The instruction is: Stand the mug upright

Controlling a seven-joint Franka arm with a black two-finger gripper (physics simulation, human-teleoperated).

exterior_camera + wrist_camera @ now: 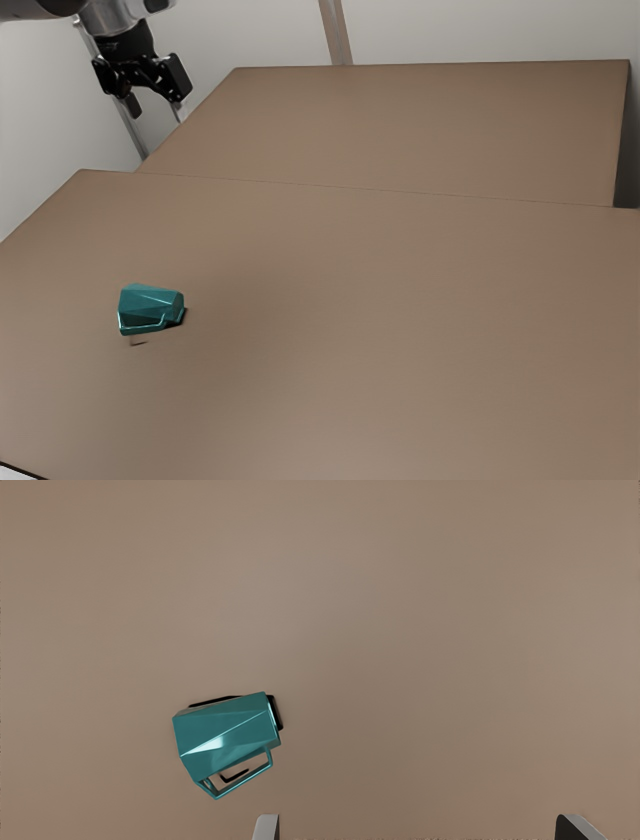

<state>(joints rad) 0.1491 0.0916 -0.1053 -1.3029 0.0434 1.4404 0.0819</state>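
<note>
Pale walls [480, 30] are rising past the far side of the mug, w/ a brownish upright strip [336, 30] running up them. The tabletop [400, 350] is spreading under & around the mug, plain matte brown; farther from the mug, past a thin seam, a 2nd brown panel [420, 130] is carrying on at approx. the same tone. The arm [40, 8] is reaching in above & beyond the mug, its gripper [158, 112] hanging high & well apart from it, fingers spread wide w/ nothing btwn them; per the wrist view, the mug is sitting off to one side of that gap, nearer one finger. The mug [230, 737] itself is lying on its side on the tabletop, so uprighting is needing doing, prob. via a grasp. Best approach, IMO: shifting over the mug's body, then lowering slowly w/ fingers straddling it crosswise, closing gently since the faceted sides may be slipping or rolling, lifting just enough for clearance, tipping a quarter turn & settling the base flat before letting go. Which end is the mouth, I'm not telling for sure; worth checking pre-tip. The handle [244, 782] is jutting from the mug's flank, potentially snagging a descending finger, so aiming clear of it is paying off.
</note>
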